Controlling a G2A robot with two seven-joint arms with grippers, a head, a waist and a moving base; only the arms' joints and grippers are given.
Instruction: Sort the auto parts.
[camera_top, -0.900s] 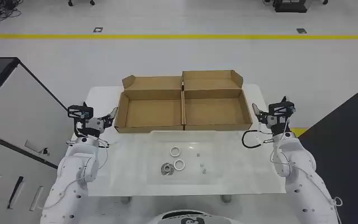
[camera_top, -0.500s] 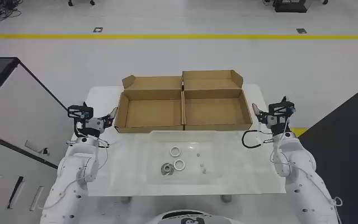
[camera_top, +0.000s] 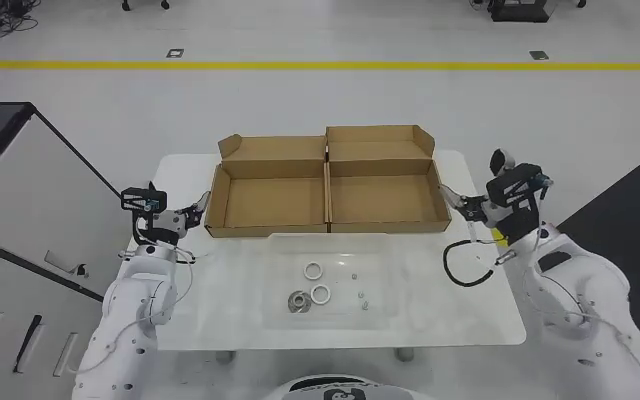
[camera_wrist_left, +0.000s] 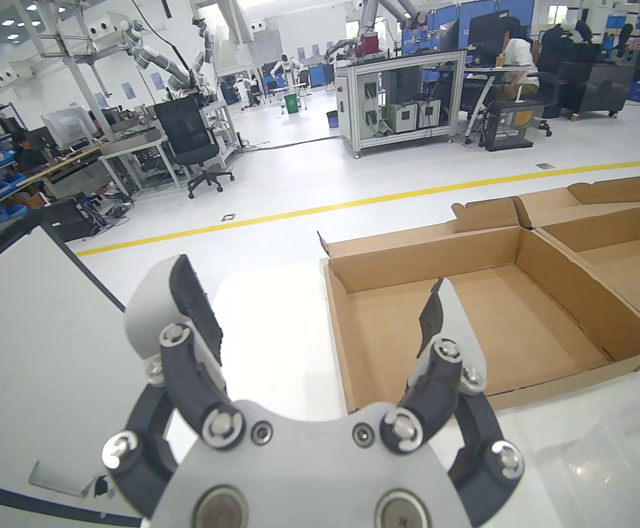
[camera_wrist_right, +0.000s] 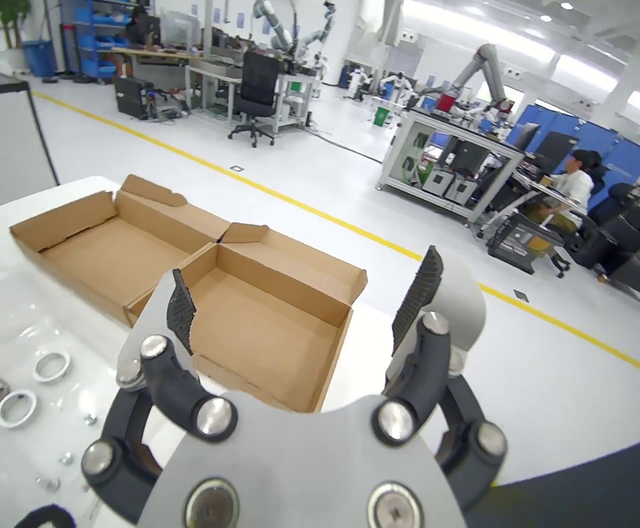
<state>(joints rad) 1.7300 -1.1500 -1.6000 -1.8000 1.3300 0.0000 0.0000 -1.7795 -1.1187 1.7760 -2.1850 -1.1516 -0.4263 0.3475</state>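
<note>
Now both hands hang released and empty: the left hand (camera_top: 198, 207) sits beside the left cardboard box (camera_top: 268, 203) and the right hand (camera_top: 456, 199) beside the right cardboard box (camera_top: 388, 200). The white rings (camera_top: 306, 270), metal bearing (camera_top: 292, 301) and small nuts (camera_top: 361, 297) lie loose on the surface (camera_top: 430, 310) in front of the boxes. For a first pick, you would do best to come straight down over one ring, straddle its rim and close gently so it cannot skid. Since 0.9 s ago the right arm has swung outward; the left has not moved.

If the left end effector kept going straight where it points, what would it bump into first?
Most likely nothing close: it points almost level out over the table's far edge, with the left cardboard box lower and off to its right; height is hard to judge.
</note>
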